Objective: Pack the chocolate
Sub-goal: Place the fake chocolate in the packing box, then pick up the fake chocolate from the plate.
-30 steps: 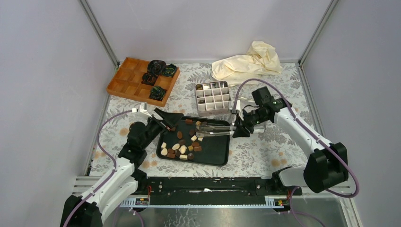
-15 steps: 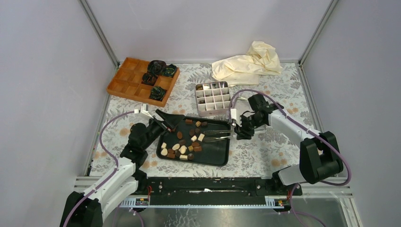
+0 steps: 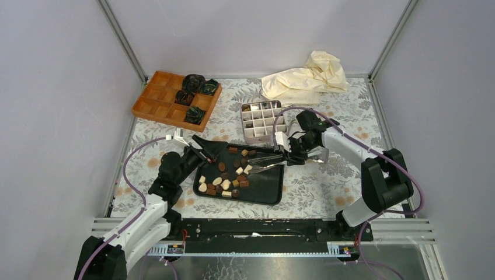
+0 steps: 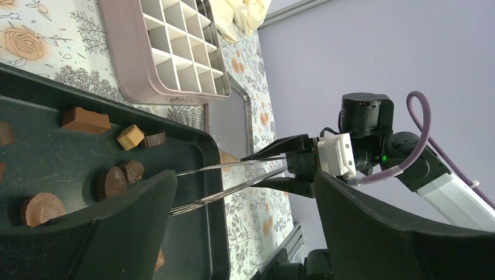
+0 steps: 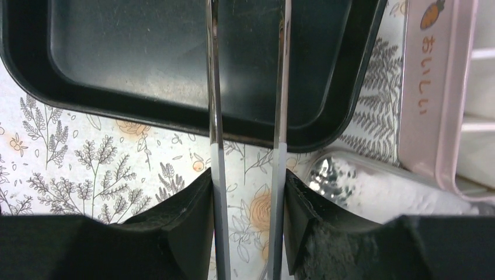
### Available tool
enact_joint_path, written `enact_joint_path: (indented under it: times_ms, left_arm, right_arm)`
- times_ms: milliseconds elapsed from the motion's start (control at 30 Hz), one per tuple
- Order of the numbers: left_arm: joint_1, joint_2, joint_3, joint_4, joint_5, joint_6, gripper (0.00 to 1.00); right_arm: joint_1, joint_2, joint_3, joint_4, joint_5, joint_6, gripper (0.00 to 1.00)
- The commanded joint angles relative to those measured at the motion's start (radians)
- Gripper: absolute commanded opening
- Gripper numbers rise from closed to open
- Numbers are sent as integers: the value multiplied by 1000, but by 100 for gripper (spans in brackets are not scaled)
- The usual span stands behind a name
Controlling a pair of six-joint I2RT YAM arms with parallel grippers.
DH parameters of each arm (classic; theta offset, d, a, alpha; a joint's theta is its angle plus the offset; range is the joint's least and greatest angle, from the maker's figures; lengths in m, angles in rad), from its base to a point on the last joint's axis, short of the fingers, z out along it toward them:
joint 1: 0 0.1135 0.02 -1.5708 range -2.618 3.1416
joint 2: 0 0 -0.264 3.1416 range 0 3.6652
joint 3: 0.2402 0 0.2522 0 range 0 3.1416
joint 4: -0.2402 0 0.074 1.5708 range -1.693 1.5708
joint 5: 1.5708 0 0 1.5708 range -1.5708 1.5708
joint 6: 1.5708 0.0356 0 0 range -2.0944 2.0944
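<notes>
While reaching for bite-sized chocolate (image 3: 225,175), clamps tweezers (image 3: 264,161) in half-closed right pincer (image 5: 248,192) for finer pick, prongs spread ahead over tray (image 3: 264,193); holds left pincer (image 3: 209,147) wide open, empty.

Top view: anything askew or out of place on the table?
The orange-brown compartment tray sits skewed to the table edges, crumpled black-green paper cups bunched in its right cells. A crumpled cream cloth lies heaped at the back.

Only readable bit: at about 2 o'clock in the right wrist view, the pink divider box (image 5: 435,116) rim says おいしい, I think, under a little carrot drawing (image 5: 430,16).
</notes>
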Motion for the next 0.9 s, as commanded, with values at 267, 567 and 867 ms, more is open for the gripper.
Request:
enact_joint_path:
  times_ms: [267,567,867]
  left_arm:
    - [5,-39,-8,16,-3,13,95]
    - [5,-38,-9,18,-2,15,95]
    - [5,-39,-7,8,0,19,95]
  right_arm:
    - [59,100,151,-106,8,-84,48]
    - [77,88,139,-120,26,-66,36]
    - [75,25,107,-50,60,151,8]
